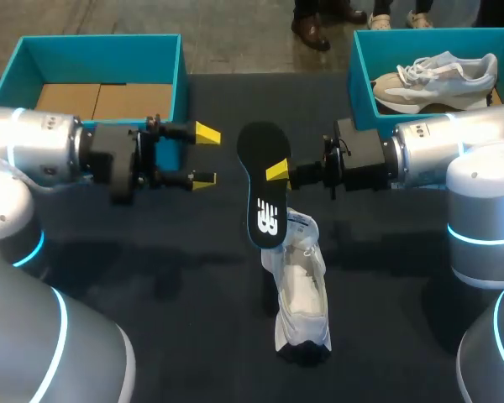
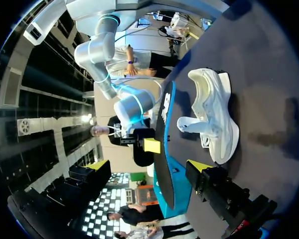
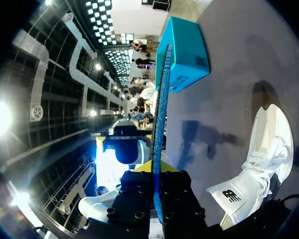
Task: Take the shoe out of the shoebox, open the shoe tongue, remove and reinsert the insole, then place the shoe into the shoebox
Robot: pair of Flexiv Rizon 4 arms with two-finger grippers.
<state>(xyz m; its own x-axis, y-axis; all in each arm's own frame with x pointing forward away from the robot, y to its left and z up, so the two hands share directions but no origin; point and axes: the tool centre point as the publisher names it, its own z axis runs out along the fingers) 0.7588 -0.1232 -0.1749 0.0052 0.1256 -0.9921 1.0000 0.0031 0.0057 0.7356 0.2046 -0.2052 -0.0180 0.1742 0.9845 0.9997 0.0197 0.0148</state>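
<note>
While the right claw (image 1: 279,173) pinches the insole (image 1: 263,193) at its edge, the head view has that insole about level above the table (image 1: 151,277). Its near end sits over the mouth of the shoe (image 1: 304,294) — can't tell if they touch. The left claw (image 1: 204,156) is spread and empty, just beside the insole's far end. The left box (image 1: 101,42) holds only cardboard, and the right box (image 1: 361,75) holds a second shoe (image 1: 437,80).

Left wrist view: my fingers are wide apart, with the insole edge-on ahead of them and untouched. The shoe (image 2: 214,114) is on the table past it, tongue pulled out.

Right wrist view: both fingers press the insole (image 3: 158,99) from two sides, partway along one long edge. The shoe (image 3: 259,169) is beside the claw, and the left box (image 3: 184,55) is beyond.

Risks, as I judge them:
- The grip is one narrow pinch on a long, floppy insole, so it could swing or slip on contact.
- Nothing holds the shoe, so pushing the insole in may shove or tip it.
- The tongue could flop back and block the mouth — then the insole buckles.

Count: two shoes, one insole, two boxes, two claws.
</note>
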